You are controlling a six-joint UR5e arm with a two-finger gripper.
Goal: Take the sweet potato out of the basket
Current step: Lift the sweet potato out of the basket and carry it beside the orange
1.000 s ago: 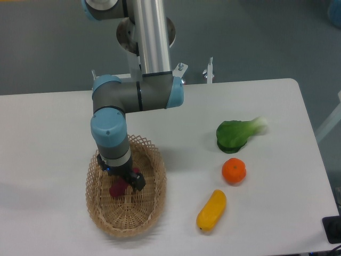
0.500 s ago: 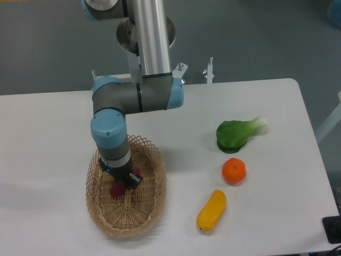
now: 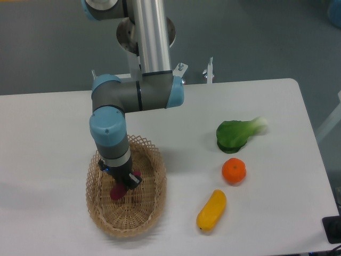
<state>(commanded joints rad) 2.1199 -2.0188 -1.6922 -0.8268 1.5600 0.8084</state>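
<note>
Camera | gripper (image 3: pixel 125 184) about as low in basket (image 3: pixel 152 210) as before, over potato (image 3: pixel 116 193) | jaw state unclear | grasp likely imminent

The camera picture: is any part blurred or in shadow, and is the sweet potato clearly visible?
Camera view: even, soft light, only faint shadows; the leafy green's white stem end looks smeared; the sweet potato shows only partly, dark under the gripper inside the basket.

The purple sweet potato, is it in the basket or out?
In. The small purple sweet potato lies inside the oval tan wicker basket, partly hidden under the gripper.
</note>
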